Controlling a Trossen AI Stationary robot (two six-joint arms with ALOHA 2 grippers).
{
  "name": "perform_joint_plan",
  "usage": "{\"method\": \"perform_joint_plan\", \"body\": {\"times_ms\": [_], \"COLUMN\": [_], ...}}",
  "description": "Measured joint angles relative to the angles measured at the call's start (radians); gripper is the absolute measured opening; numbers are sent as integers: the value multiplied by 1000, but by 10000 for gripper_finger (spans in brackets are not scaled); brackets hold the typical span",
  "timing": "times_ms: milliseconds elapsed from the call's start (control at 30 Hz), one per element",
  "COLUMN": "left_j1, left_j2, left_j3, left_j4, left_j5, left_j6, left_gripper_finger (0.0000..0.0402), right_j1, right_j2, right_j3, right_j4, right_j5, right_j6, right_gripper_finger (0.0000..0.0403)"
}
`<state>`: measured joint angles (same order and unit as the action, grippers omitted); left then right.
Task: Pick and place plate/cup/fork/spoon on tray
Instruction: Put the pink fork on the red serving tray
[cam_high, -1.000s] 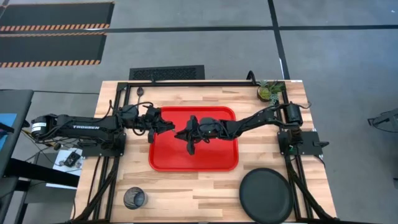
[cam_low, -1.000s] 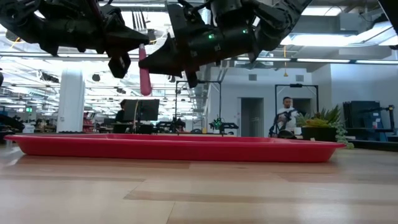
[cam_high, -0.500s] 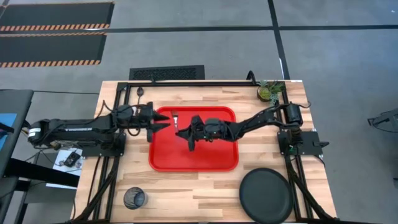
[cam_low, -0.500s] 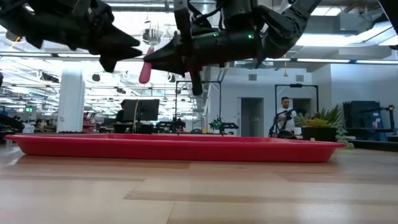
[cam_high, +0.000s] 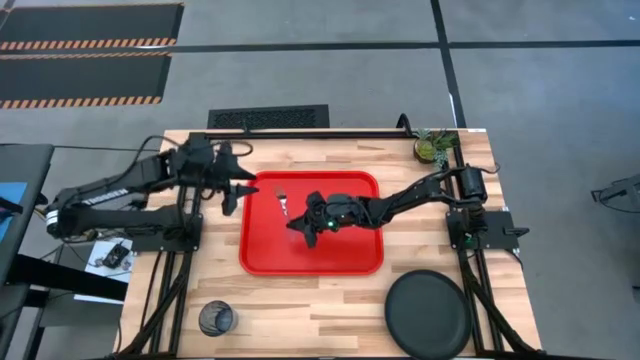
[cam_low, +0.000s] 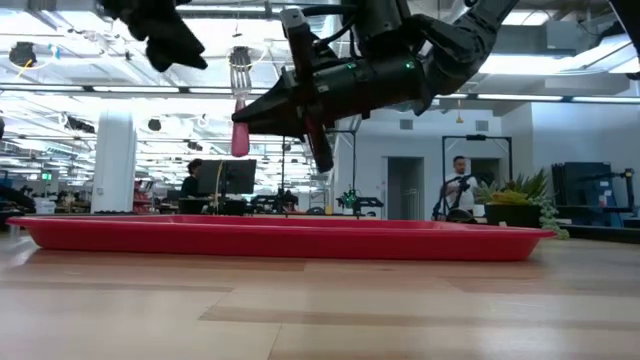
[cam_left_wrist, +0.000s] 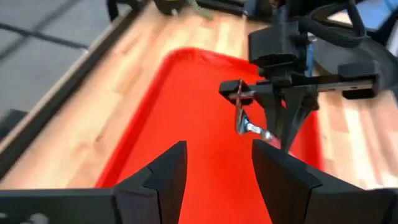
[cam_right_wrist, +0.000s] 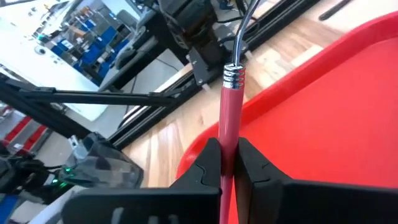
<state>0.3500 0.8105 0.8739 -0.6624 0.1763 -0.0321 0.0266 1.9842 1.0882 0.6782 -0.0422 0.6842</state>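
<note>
The fork (cam_high: 283, 203) has a red handle (cam_low: 240, 130) and silvery tines (cam_low: 238, 70). It hangs over the red tray (cam_high: 352, 258) with my right gripper (cam_high: 293, 222) shut on it. My left gripper (cam_high: 236, 190) is open and empty. It hangs high over the tray's left edge, its fingers (cam_left_wrist: 168, 177) pointing at the fork (cam_left_wrist: 244, 115). The black plate (cam_high: 428, 313) lies on the table at the near right. The cup (cam_high: 215, 319) stands at the near left. The dark spoon (cam_high: 226, 150) lies at the far left. My right gripper pinches the fork's red handle (cam_right_wrist: 227, 127) between its two fingers. They reach in roughly level from the table's right side and lie across the handle. The fork stands nearly upright with its tines up, clear of the tray, and its handle end (cam_low: 240, 150) hangs below the fingers.
A small potted plant (cam_high: 433, 147) stands at the far right corner. The arms' black frames run along the table's left and right edges. Bare wood lies between the tray and the near edge. A person (cam_low: 460, 185) stands in the room far behind the table.
My left gripper has opened, let go of the fork, and gone up and back toward the table's far left. My right gripper has rolled and keeps the fork over the tray. The fork now leans more.
</note>
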Motion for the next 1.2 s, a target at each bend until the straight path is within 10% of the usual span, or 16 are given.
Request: {"method": "perform_joint_plan", "body": {"times_ms": [733, 1200], "left_j1": [33, 33], "left_j2": [446, 499], "left_j3": [356, 356], "left_j4": [-267, -264], "left_j5": [309, 313], "left_j6": [192, 242], "left_gripper_finger": [252, 122], "right_j1": [12, 18], "right_j2": [0, 0], "right_j3": [4, 4], "right_j4": [7, 8], "right_j5": [-62, -62], "right_j6": [-38, -37], "right_gripper_finger": [20, 21]}}
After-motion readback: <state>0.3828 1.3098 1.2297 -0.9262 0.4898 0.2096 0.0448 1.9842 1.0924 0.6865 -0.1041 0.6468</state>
